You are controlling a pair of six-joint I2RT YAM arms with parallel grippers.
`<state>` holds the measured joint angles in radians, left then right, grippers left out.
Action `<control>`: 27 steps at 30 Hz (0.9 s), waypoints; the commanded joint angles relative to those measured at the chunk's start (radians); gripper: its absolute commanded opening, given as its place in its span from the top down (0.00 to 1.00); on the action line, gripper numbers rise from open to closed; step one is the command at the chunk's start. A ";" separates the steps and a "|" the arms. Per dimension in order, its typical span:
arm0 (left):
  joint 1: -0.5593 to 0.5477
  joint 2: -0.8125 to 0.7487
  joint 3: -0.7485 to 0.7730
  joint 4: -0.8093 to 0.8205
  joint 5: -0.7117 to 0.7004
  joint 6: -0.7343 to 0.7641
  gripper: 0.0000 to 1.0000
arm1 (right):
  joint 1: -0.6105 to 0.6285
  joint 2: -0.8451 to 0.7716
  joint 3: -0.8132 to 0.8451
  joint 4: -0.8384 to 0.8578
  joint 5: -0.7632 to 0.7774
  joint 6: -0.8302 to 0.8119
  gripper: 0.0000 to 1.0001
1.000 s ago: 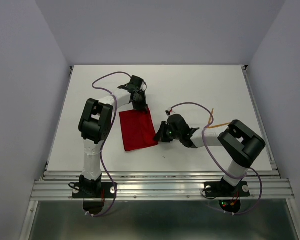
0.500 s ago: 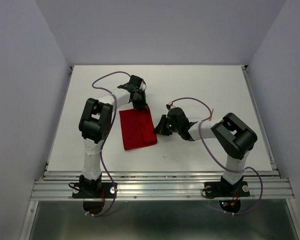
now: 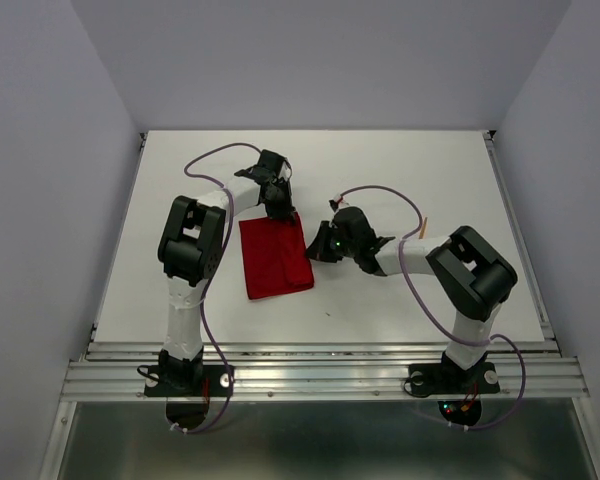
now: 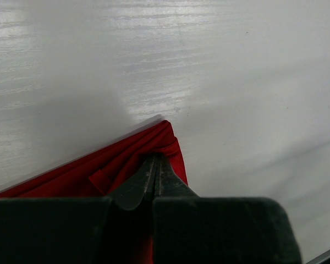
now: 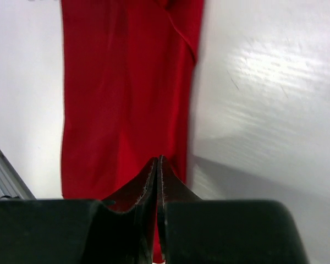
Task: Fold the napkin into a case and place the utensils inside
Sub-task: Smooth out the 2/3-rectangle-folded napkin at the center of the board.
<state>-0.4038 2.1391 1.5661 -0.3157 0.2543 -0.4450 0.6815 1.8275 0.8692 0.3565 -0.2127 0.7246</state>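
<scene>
top external view shows us the red napkin (image 3: 276, 258) lying flat on the white counter (image 3: 400, 170), left of centre between the two arms, as an upright rectangle with a lengthwise crease near its right side. the left jaws sit at its far right corner. in the left wrist view they are pressed together on that corner (image 4: 164, 144), where the cloth bunches up into the tips, so we read this as a pinch. the right jaws are at the right long edge. in the right wrist view they too are pressed together, low over the cloth (image 5: 126, 93), but we cannot tell whether a layer is caught between them. a sliver of orange (image 3: 427, 224) beside the right forearm is probably the utensils, mostly hidden.

we judge the napkin light, thin and limp: it will sag between hold points and its layers may slip apart on the smooth counter. we would take it at corners or along one edge, catching every layer, with both holds on the same side so the fold travels straight.
</scene>
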 commanded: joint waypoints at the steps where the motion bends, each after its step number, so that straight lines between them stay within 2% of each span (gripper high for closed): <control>1: 0.006 0.016 0.006 -0.017 -0.020 0.026 1.00 | -0.016 -0.016 0.099 0.012 0.033 -0.034 0.94; 14: 0.006 0.019 0.008 -0.014 -0.006 0.029 1.00 | -0.034 0.179 0.186 0.016 -0.024 -0.022 0.95; 27: 0.008 0.028 0.014 -0.019 -0.006 0.023 1.00 | -0.034 -0.028 0.007 0.056 -0.080 -0.024 0.94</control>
<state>-0.4023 2.1418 1.5661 -0.3103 0.2630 -0.4419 0.6426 1.8641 0.9176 0.3710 -0.2531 0.7105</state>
